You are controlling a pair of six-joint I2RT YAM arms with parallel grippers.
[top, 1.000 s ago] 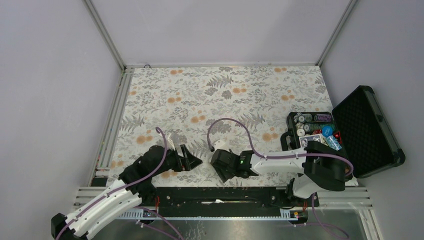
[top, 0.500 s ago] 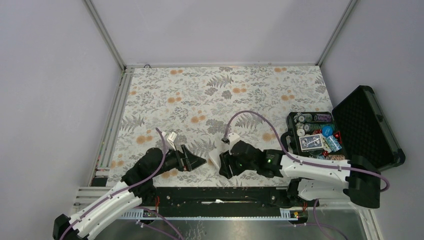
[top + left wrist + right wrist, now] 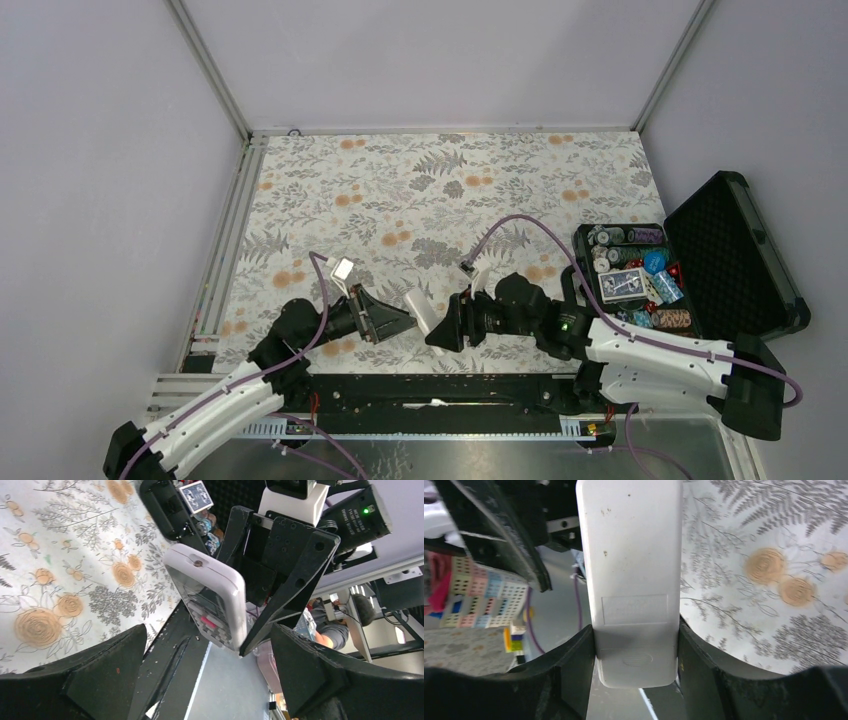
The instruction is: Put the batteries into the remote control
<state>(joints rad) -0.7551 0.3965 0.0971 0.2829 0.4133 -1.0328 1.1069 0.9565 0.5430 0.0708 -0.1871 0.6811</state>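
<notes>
The remote control (image 3: 421,310) is a white handset held off the table at the near edge. My right gripper (image 3: 443,326) is shut on its lower end; in the right wrist view both fingers (image 3: 574,667) press the sides of its plain white back (image 3: 631,565). My left gripper (image 3: 396,322) faces it from the left, open wide. The left wrist view shows the remote's button face (image 3: 212,597) beyond the spread left gripper (image 3: 207,680), apart from both fingers. The batteries are out of view.
An open black case (image 3: 735,255) stands at the right edge of the floral mat (image 3: 430,190), holding chip stacks, dice and a blue-backed card deck (image 3: 622,284). A black rail (image 3: 440,390) runs along the near table edge.
My right arm has carried the remote leftward, toward the left gripper. The left gripper has opened wider and shifted slightly right.
</notes>
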